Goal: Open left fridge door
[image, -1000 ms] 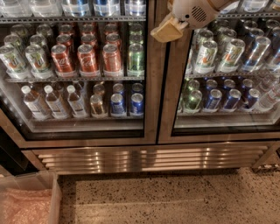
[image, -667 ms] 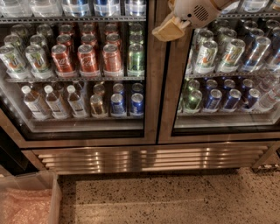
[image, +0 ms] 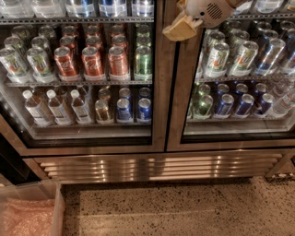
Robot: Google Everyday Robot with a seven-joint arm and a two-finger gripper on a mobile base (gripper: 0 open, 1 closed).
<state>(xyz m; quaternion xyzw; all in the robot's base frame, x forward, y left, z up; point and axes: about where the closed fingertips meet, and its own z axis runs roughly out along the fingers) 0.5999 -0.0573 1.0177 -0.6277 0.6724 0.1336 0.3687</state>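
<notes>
The left fridge door [image: 159,92] is a tall glass pane in a brushed steel frame and stands closed. Red cola cans [image: 93,61], a green can [image: 143,60] and clear bottles [image: 57,107] show through its pane. My gripper [image: 179,28] is at the top of the view, in front of the steel strip where the two doors meet. Its white body [image: 209,11] reaches in from the upper right and a tan finger [image: 177,30] points down-left.
The right glass door [image: 239,73] shows white-green and blue cans. A steel vent grille [image: 156,167] runs below both doors. A clear bin [image: 30,212] with pink contents stands on the speckled floor [image: 184,212] at bottom left.
The gripper has shifted slightly upward and to the right in the view. The doors and cans look the same.
</notes>
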